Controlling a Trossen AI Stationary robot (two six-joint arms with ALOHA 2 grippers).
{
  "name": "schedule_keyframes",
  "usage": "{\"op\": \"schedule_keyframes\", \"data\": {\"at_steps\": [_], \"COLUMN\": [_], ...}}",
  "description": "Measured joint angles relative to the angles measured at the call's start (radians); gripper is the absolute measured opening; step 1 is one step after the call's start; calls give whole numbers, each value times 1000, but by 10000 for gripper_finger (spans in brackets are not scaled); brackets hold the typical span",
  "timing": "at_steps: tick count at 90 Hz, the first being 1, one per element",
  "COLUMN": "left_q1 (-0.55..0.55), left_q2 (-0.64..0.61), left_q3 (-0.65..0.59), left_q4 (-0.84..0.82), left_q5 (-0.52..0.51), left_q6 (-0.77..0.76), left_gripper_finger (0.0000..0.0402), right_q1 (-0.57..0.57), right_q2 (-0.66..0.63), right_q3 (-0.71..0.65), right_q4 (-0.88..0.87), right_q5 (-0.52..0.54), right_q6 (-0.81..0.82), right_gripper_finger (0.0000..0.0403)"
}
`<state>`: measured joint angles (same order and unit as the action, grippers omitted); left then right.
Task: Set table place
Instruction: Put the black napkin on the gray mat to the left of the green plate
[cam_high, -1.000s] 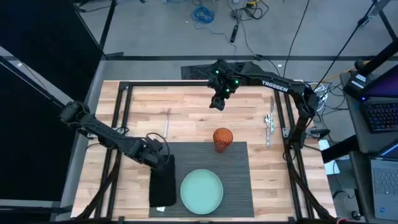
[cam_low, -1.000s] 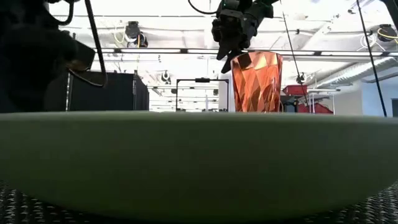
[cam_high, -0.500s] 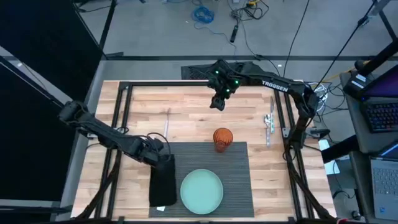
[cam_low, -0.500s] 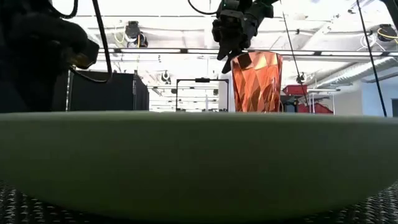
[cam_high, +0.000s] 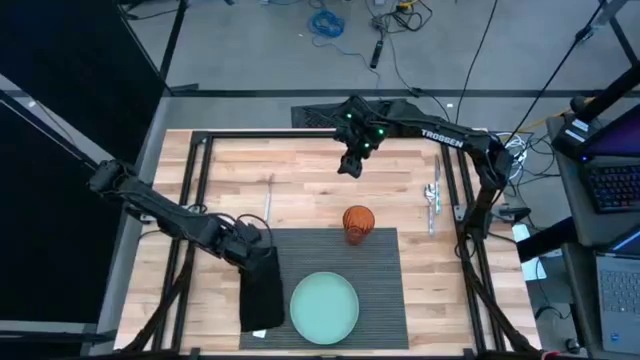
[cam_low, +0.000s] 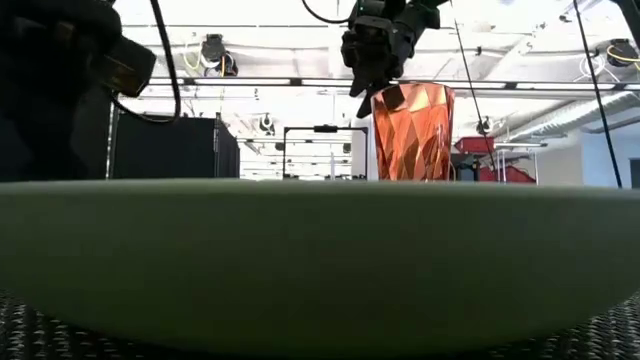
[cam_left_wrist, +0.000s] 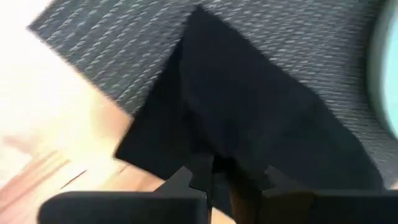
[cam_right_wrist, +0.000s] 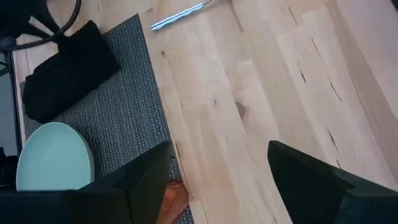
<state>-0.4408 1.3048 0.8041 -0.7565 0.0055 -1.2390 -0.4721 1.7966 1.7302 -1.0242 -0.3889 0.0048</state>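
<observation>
**Left arm easing back at the napkin; right arm unchanged**

Left tool (cam_high: 252, 243) is sitting at the far end of the black napkin (cam_high: 262, 290), which is lying mostly on the placemat (cam_high: 385, 285) with one edge on the counter (cam_high: 300, 185), just beside the pale green plate (cam_high: 324, 308). Compared with a second ago, the left arm's upper links are shifting slightly outward and the dark mass of the arm in the low view is rising, while the napkin is keeping the same outline. In the left wrist view the fingertips (cam_left_wrist: 193, 177) are close together right at the cloth edge; cannot tell whether they are pinching it or have just let go.

Right tool (cam_high: 349, 165) is hovering over bare counter beyond the orange tumbler (cam_high: 357, 222), fingers spread, nothing between them, position unchanged.

Placemat is lying at the near middle of the counter, carrying plate, tumbler at its far edge, and part of the napkin. Cutlery remaining off the mat: one piece (cam_high: 267, 205) near the left arm, more (cam_high: 432, 200) by the right rail.

Judgement: napkin placement finishing; cutlery is the likely next item
</observation>
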Motion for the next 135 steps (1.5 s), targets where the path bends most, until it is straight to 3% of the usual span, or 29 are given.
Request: {"op": "schedule_keyframes", "data": {"at_steps": [21, 35, 52, 68, 93, 113, 135], "left_q1": [0, 0, -4, -65, -214, -310, -375], "left_q2": [0, 0, 0, 0, 22, 121, 196], "left_q3": [0, 0, 2, 77, 88, 88, 88], "left_q4": [-114, -238, -143, -64, 71, 275, 302], "left_q5": [23, 51, 51, 51, 37, 26, 43], "left_q6": [-31, -51, -41, -42, -290, -469, -691], "left_gripper_finger": [113, 136, 142, 141, 141, 141, 141], "right_q1": [0, 0, 0, -8, -33, -33, -32], "right_q2": [0, 0, 0, 0, 0, 0, 0], "right_q3": [0, 0, 0, 0, 0, 0, 0], "right_q4": [0, 1, 1, -5, -23, -21, -20], "right_q5": [0, 0, 0, 1, 2, 1, 1], "right_q6": [-16, -21, -29, -44, -47, -55, -67], "right_gripper_finger": [254, 254, 254, 254, 254, 254, 254]}}
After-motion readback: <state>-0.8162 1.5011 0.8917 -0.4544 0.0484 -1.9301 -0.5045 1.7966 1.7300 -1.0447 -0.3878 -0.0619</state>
